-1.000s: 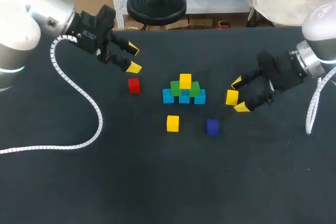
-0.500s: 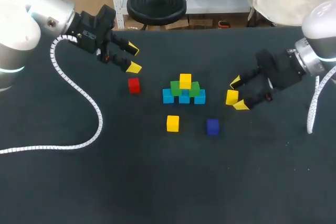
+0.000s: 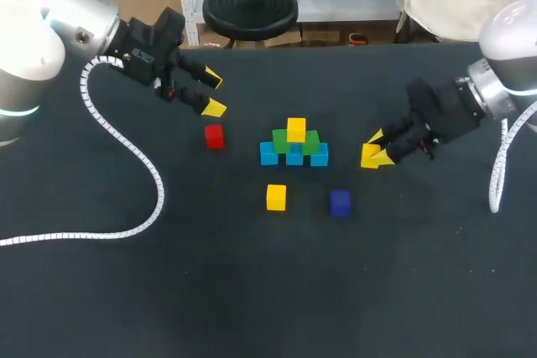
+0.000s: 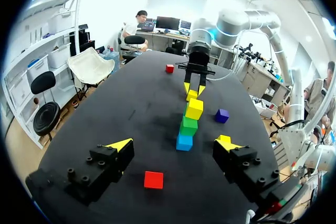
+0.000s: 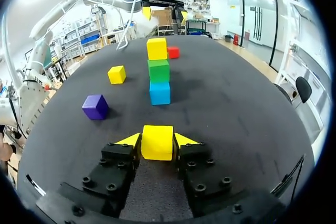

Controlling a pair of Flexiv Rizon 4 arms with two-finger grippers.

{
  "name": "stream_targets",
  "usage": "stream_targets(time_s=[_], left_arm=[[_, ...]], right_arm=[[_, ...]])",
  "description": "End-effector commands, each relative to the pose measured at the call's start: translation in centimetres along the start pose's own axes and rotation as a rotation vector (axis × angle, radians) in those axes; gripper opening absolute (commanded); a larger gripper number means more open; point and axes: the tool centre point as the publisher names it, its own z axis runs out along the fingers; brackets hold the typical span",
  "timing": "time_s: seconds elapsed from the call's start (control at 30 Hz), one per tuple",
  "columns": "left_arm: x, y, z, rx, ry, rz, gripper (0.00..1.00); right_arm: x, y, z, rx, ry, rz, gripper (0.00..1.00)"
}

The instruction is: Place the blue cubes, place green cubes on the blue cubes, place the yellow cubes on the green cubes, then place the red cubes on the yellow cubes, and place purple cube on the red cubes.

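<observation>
Both fingers (image 5: 128,140) of the right gripper (image 5: 157,141) are clamped on the held yellow cube (image 5: 157,148), 1 finger against each of 2 opposite faces. The cube is kept low, at or just above the table (image 3: 252,291); which of the 2 cannot be told. The grip is judged to be taken so that the cube can be lifted and carried to the yellow layer.

Straight ahead of this gripper, near but apart, the stack (image 3: 294,144) is seen: 3 blue cubes (image 3: 294,157) at the base, 2 green cubes (image 3: 282,141) on them and 1 top yellow cube (image 3: 296,129). Beside that line, 1 purple cube (image 3: 339,202) and 1 loose yellow cube (image 3: 276,197) are left on the table for later layers.

Farther off, the left gripper (image 4: 173,142) is held with its fingers wide apart above 1 red cube (image 4: 153,179), which is touched by neither finger. It is judged to be parked there until the red layer is due.
</observation>
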Motion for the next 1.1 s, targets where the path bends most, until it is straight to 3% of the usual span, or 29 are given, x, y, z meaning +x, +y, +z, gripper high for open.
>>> stream_targets(time_s=[0.03,0.7,1.1], left_arm=[[0.0,0.2,0.0,0.003,0.003,-0.001,1.00],[0.0,0.2,0.0,0.003,0.003,-0.001,1.00],[0.0,0.2,0.0,0.003,0.003,-0.001,1.00]], right_arm=[[-0.1,0.4,-0.4,-0.001,-0.031,-0.006,0.00],[-6.8,2.6,-1.9,-0.054,-0.036,-0.097,0.00],[-6.8,2.6,-1.9,-0.054,-0.036,-0.097,0.00]])
